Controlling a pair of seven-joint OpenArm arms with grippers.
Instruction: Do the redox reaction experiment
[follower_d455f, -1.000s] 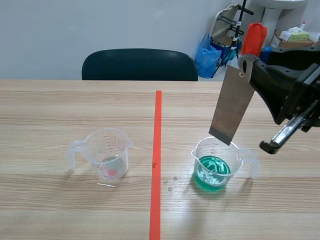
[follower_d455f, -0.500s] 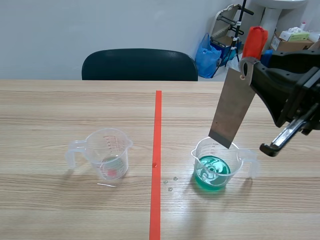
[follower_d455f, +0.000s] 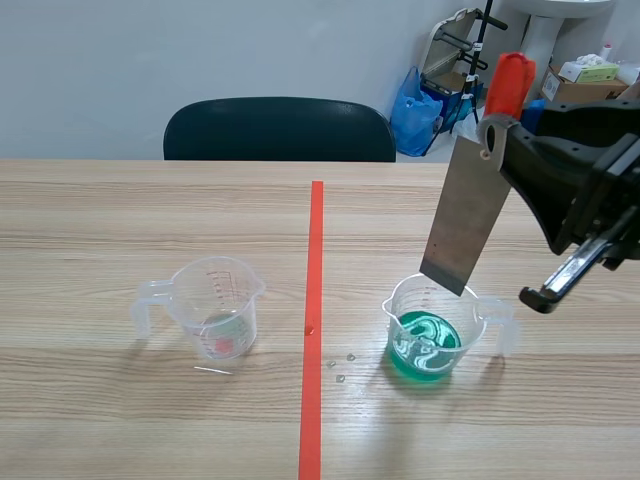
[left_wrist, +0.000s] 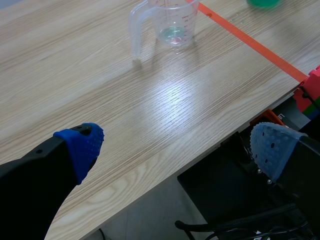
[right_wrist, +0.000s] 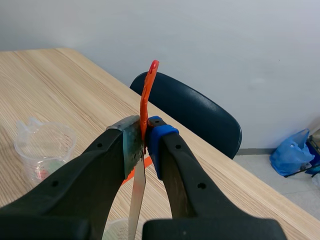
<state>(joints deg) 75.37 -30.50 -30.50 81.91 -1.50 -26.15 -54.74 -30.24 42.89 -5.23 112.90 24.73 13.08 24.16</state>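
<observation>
1. The right gripper (right_wrist: 145, 137) has its fingers clamped on a metal scraper (follower_d455f: 465, 215), just below its orange-red handle.
2. The blade hangs tilted over the measuring cup of green liquid (follower_d455f: 430, 335) on the tabletop (follower_d455f: 120, 220).
3. The left gripper (left_wrist: 175, 147) has its fingers spread and empty at the tabletop's edge, and the second measuring cup (left_wrist: 172, 20) stands ahead of it.

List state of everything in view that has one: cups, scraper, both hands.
green cup: upright, part full of green liquid.
clear cup: upright, nearly empty, a little pale green liquid at the bottom.
scraper: gripped near its red handle, blade tilted down over the green cup, not in the liquid.
right hand: shut on the scraper.
left hand: open, holding nothing.
</observation>
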